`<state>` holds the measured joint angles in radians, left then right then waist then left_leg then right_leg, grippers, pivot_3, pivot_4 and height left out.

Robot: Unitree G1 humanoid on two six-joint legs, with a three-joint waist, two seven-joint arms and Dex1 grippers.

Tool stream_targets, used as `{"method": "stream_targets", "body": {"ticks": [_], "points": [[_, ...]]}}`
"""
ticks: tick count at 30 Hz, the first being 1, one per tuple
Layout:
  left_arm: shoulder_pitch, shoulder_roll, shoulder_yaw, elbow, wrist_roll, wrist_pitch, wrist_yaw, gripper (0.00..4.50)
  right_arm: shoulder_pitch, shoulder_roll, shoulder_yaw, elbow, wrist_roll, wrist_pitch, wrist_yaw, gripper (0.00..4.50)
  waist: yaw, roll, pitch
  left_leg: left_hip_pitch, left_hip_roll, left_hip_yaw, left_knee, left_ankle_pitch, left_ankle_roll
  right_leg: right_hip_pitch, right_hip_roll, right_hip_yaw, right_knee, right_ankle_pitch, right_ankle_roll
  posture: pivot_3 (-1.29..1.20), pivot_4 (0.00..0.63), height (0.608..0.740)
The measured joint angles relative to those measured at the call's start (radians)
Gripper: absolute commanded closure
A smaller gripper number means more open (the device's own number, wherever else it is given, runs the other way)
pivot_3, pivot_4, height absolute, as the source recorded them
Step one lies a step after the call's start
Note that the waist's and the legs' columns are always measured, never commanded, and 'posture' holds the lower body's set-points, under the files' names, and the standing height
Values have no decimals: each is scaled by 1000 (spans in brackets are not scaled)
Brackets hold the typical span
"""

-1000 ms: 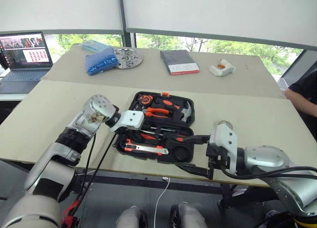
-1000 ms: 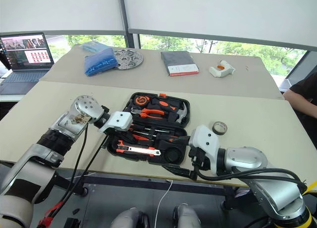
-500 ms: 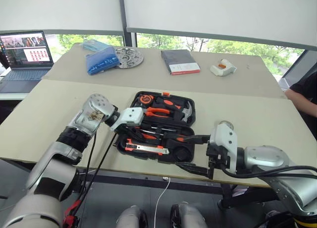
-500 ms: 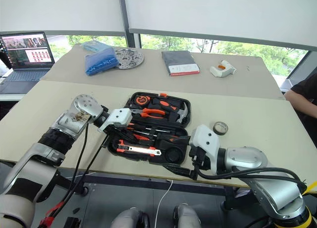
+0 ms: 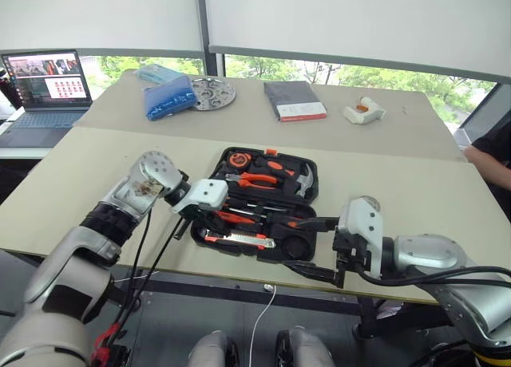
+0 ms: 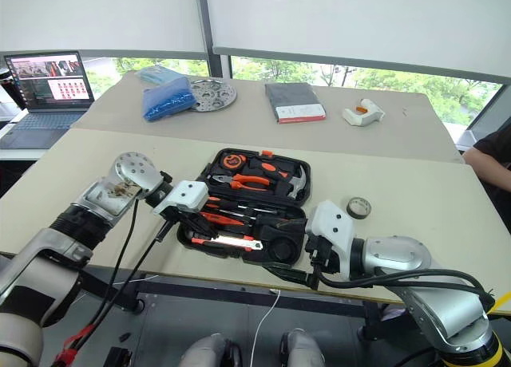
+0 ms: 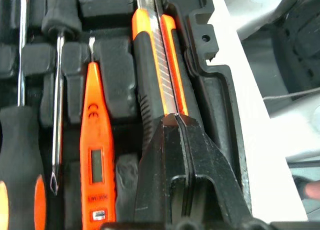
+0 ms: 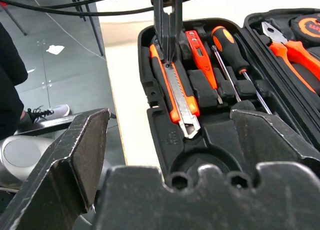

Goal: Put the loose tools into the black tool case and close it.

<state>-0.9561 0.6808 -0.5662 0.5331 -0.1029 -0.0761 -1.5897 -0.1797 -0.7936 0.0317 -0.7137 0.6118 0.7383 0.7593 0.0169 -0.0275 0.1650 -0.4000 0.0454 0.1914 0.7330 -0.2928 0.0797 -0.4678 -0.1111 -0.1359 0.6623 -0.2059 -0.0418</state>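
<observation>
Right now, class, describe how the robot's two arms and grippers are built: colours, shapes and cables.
Both arms are silver-grey metal with black joint bands. The left gripper and the right gripper each have a white housing and two black fingers. Black cables hang from the left arm. The right gripper's fingers are broad, rough-edged black wedges.

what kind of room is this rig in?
Probably an office or lab workspace: two plain tables pushed together by a strip of windows with roller blinds, an open laptop at one end, and a tool case laid out in front.
</observation>
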Motion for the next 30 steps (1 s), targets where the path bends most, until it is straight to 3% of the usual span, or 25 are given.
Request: {"method": "stream_targets", "body": {"ticks": [9, 15, 19, 24, 28, 30], "points": [[20, -50, 53, 79, 33, -24, -10, 4461, 3, 0, 0, 0, 0, 0, -1, 0, -3, 4, -3, 5, 0, -4, 0, -2, 6, 7, -1, 0, -3, 1, 2, 0, 150, 718], [21, -45, 91, 58, -42, 117, -22, 4461, 10, -7, -3, 0, -1, 0, 0, 0, -5, 4, -2, -2, 0, -4, 0, 0, 4, 2, -1, 0, -3, 2, 3, 0, 150, 718], [23, -39, 225, -44, -176, 283, -19, 3521, 49, -45, -72, 1, 11, 14, 2, 0, -4, 4, -2, -9, 0, -4, 4, 0, 4, -4, 2, 0, -3, 2, 3, 0, 150, 718], [89, -37, 407, -247, -299, 442, 86, 1652, 135, -127, -280, 36, 41, 31, 38, 0, -5, 4, -2, -8, -2, -4, 2, -1, 6, -1, 3, 1, -6, 0, 6, 0, 150, 718], [172, -32, 469, -401, -372, 552, 153, 235, 135, -187, -416, 175, 37, 31, 74, 0, -6, 3, -2, -1, -2, -4, 2, -1, 6, 5, 3, 1, -8, 1, 8, 0, 150, 718], [201, -27, 473, -469, -388, 586, 175, 107, 95, -200, -382, 249, 14, 14, 98, 0, -9, 3, -2, 3, -1, -4, -1, -1, 5, 9, 0, 1, -9, 1, 8, 0, 150, 718]]}}
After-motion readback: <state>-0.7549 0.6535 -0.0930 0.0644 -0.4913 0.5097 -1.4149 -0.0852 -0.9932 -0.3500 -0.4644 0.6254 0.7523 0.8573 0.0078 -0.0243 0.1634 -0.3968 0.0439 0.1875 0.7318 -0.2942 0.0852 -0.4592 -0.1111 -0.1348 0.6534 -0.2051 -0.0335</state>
